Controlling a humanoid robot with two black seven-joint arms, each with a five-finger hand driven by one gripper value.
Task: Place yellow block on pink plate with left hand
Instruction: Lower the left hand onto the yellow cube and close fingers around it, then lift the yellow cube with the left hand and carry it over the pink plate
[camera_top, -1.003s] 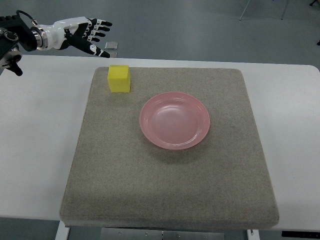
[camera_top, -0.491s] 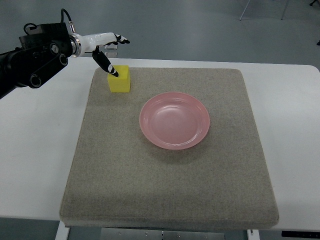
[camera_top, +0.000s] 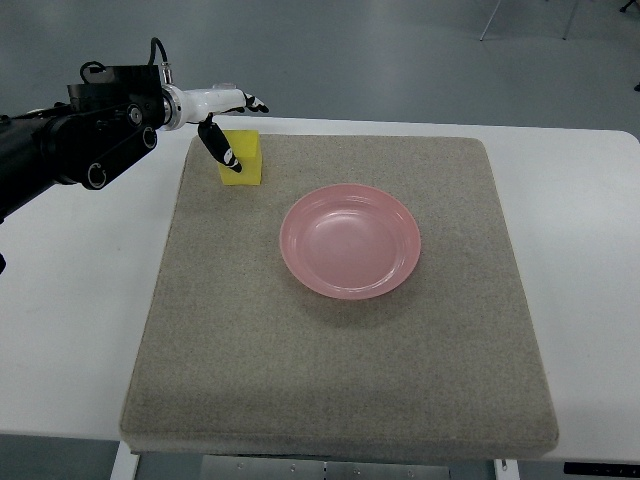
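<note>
- Nearest the camera lies the front edge of a thick grey felt-like square mat (camera_top: 340, 390), which rests on a white flat surface (camera_top: 70, 330) and covers most of its middle
- A round, shallow pink plastic plate (camera_top: 350, 240) sits on the mat a little beyond its centre, upright and with nothing in it
- Farther back, near the mat's far left corner, a small yellow foam-like cube block (camera_top: 243, 160) stands on the mat, well apart from the pink plate and to its far left
- The robot's black left arm (camera_top: 60, 150) comes in from the picture's left edge over the white surface and ends in the white and black left hand (camera_top: 215, 110), which is at the yellow block
- One dark finger (camera_top: 220, 145) of that hand points down against the block's left front face and seems to touch it, while the other fingers (camera_top: 245, 100) reach over the block's far top edge; the fingers are partly spread around the block, and whether they truly clamp it cannot be told from this view
- The block's underside appears to be on the mat
- Beyond the surface's far edge a grey floor (camera_top: 400, 50) shows
</note>
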